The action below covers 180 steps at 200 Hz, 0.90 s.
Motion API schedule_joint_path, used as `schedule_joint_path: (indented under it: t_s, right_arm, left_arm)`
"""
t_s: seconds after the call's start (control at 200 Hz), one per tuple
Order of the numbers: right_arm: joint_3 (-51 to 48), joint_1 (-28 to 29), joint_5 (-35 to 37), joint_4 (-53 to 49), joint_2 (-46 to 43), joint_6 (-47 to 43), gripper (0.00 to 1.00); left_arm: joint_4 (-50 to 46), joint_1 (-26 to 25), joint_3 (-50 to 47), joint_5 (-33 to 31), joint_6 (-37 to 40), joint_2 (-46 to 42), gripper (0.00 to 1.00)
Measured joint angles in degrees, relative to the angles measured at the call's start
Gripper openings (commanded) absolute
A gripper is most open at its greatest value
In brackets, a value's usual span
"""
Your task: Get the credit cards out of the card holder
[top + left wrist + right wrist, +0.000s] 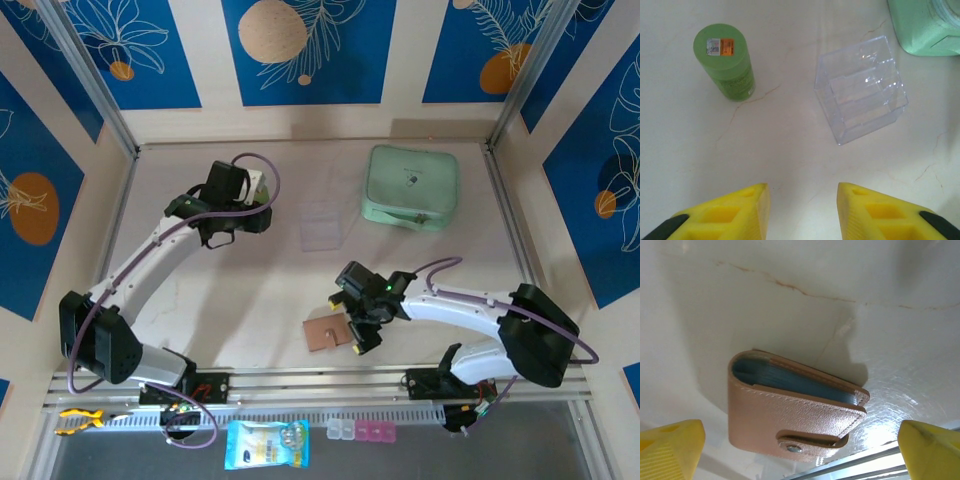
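card holder (790, 412) lies flat on the white table (250, 300) near the front edge, just ahead of the right arm; folded shut, strap snapped over the front, open edge showing greyish-blue inner layers; no credit cards out, likely all tucked inside, single cards can't be made out; holder sits closed, so judging by this the snap has to come undone before any card slides out; right gripper (800, 450) hangs right over it, yellow fingers one on each side of the holder, jaws spread very wide, holding nothing and touching nothing, looks lined up to come down on the holder; left gripper (802, 212) is well apart at the far left of the table, jaws partly open with bare table between them, nothing held; ahead of it a clear plastic box (860, 90) and an upright green canister (725, 62), mint-green pouch (413, 187) beyond the box; probably parked there, clear of the right arm
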Motion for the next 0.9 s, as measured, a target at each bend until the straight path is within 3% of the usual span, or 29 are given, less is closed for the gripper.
schedule_joint_path:
  t_s: [0.35,0.54,0.805,0.9]
  right_arm:
    - [-1.55,0.22,-0.85,5.22,4.15,0.87,0.94]
    - [-1.46,0.31,-1.68,4.76,4.87,1.07,0.84]
    - [-0.37,0.2,-2.08,3.82,5.99,1.05,0.88]
    - [0.59,0.22,-2.08,2.93,6.78,1.03,0.84]
  left_arm:
    - [1.44,0.33,-0.94,0.81,0.39,-1.2,0.43]
    - [1.57,0.42,-0.98,1.44,0.39,-1.42,0.43]
    - [1.57,0.42,-1.05,1.68,0.39,-1.57,0.44]
    - [1.57,0.42,-1.05,1.88,0.37,-1.57,0.45]
